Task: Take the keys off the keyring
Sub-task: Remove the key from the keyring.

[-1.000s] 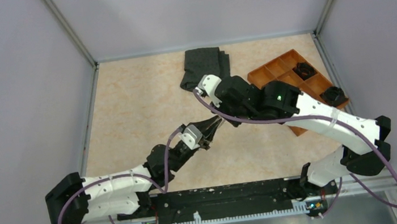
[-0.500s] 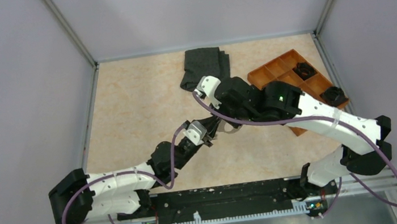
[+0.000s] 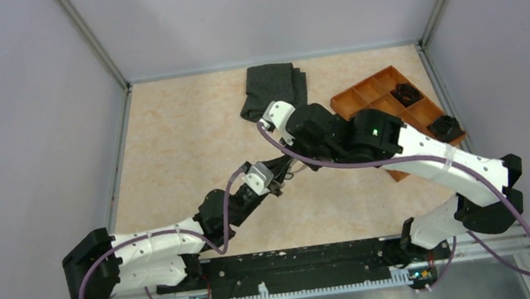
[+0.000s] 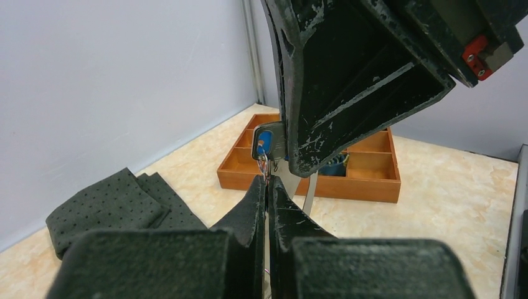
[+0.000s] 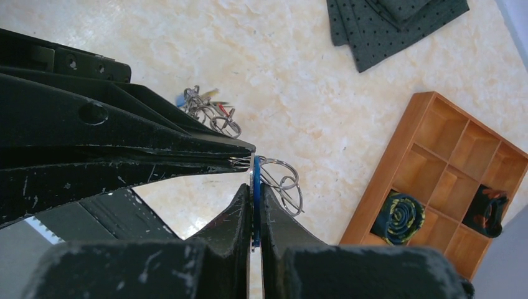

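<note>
1. The right gripper [image 5: 254,187] is closed on the blue-headed key [image 4: 264,140]. The blue plastic head is clamped edge-on between the two fingers, just behind their tips.

2. The left gripper [image 4: 268,182] is closed, with no gap between the fingers. Its tips are pinched on the wire of the keyring [image 5: 286,182] immediately beside the head of the key.

3. The two grippers are met tip to tip above the middle of the table [image 3: 170,146]. The left one is presented from below and the right one from above.

4. The keyring is held clear of the table surface. Its wire loops are seen projecting past the right fingertips on the side facing the wooden tray [image 3: 380,86].

5. The rest of the held keyring is seen hanging beyond the left fingers, above the table.

6. A folded dark cloth [image 3: 270,88] is placed at the far edge of the table. Black clumps [image 3: 407,92] are held in compartments of the tray.
</note>
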You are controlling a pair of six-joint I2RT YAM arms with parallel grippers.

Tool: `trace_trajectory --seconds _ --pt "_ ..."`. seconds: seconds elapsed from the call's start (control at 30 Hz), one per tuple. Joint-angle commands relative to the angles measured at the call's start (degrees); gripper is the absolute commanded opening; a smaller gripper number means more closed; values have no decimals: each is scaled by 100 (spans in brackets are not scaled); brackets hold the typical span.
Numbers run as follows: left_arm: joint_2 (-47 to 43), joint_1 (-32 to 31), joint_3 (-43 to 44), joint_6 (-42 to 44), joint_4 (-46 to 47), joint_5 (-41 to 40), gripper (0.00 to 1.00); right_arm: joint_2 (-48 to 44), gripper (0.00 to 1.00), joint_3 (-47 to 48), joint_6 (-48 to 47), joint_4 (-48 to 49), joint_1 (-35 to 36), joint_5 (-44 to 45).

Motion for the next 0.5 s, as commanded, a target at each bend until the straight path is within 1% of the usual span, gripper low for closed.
trace_trajectory --seconds 0.0,0.17,0.47 --pt "-170 1 -11 42 215 44 0 -95 0 153 58 102 58 480" --pt "-253 1 -94 51 358 113 0 -278 0 -272 119 145 -75 583" --pt "-282 1 -238 51 686 132 0 -521 0 -823 165 333 -386 402"
